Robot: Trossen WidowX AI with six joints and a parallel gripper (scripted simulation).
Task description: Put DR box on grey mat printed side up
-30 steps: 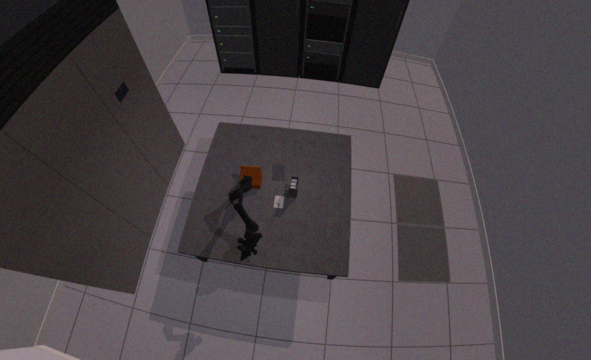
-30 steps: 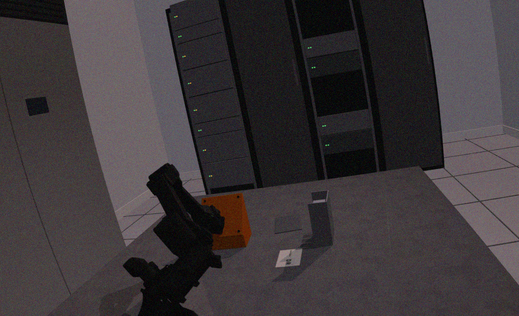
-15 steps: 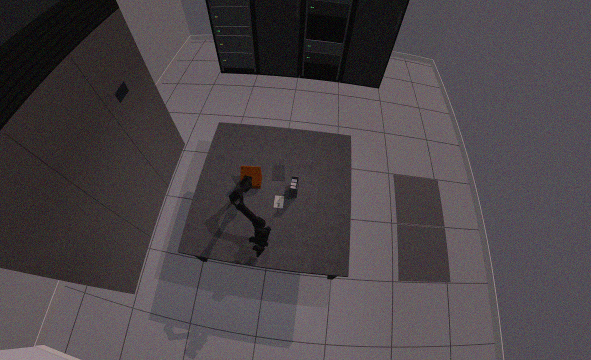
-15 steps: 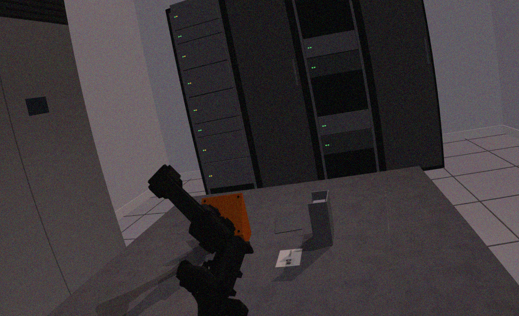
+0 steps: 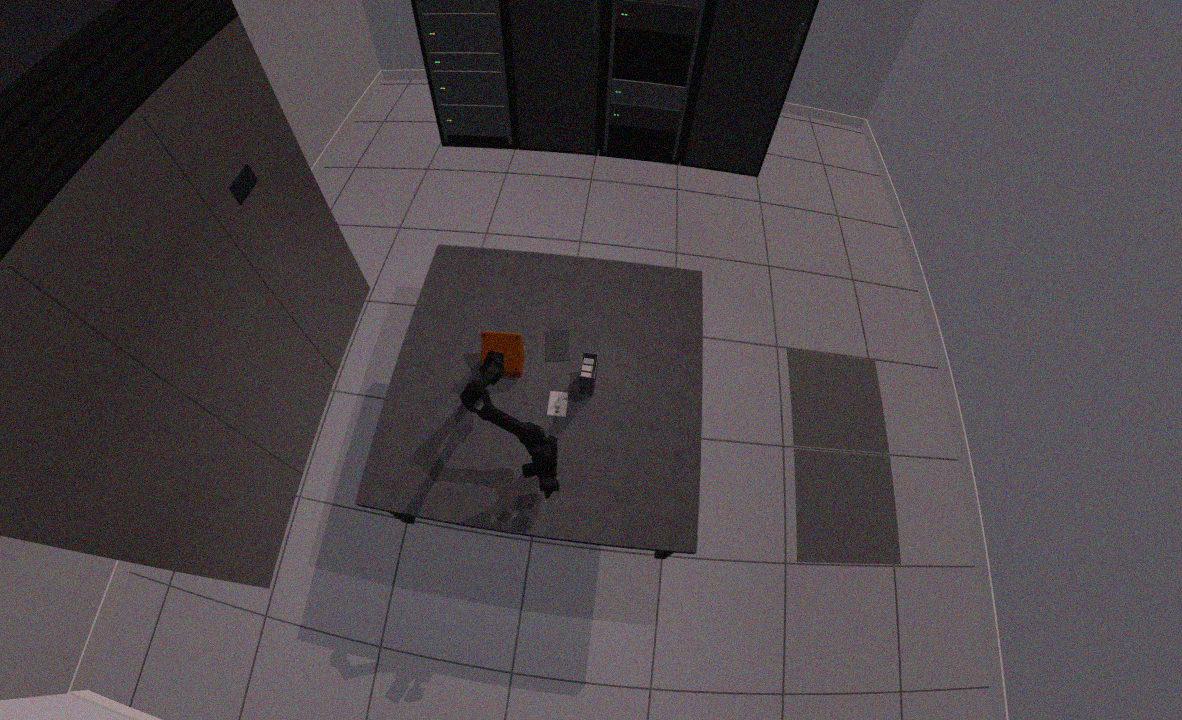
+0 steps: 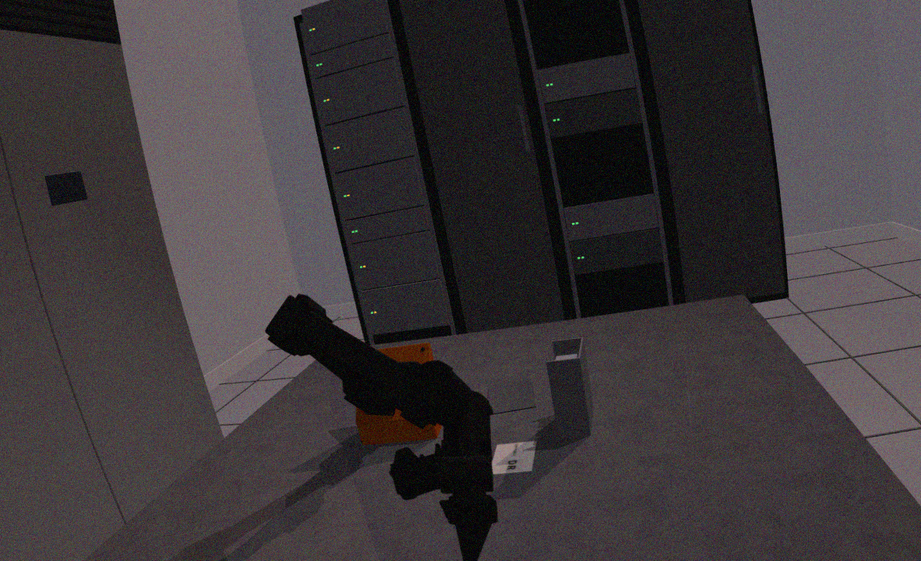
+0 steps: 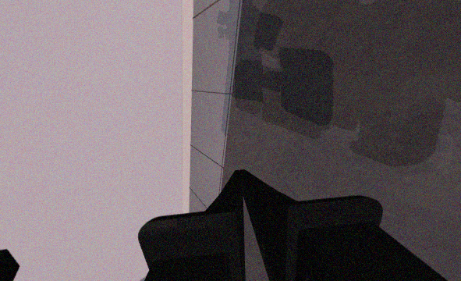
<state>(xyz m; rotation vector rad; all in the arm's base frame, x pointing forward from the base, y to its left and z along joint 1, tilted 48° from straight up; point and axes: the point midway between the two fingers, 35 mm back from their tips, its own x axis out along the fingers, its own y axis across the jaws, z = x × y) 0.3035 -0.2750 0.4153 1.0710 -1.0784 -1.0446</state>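
Bin [image 5: 586, 386] [image 6: 568, 396] shows 3 boxes [image 5: 587, 364] [image 6: 566, 357] from above (exterior: a pale sliver).

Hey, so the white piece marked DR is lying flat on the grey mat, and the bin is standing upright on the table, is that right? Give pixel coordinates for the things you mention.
Not quite: the white piece marked DR [image 5: 556, 398] [image 6: 525, 453] lies flat on the bare table [image 5: 640, 447] [image 6: 693, 418], off the grey mat [image 5: 556, 345] [image 6: 509, 394], as the top view shows. The bin [image 5: 587, 388] [image 6: 569, 397] does stand upright on the table.
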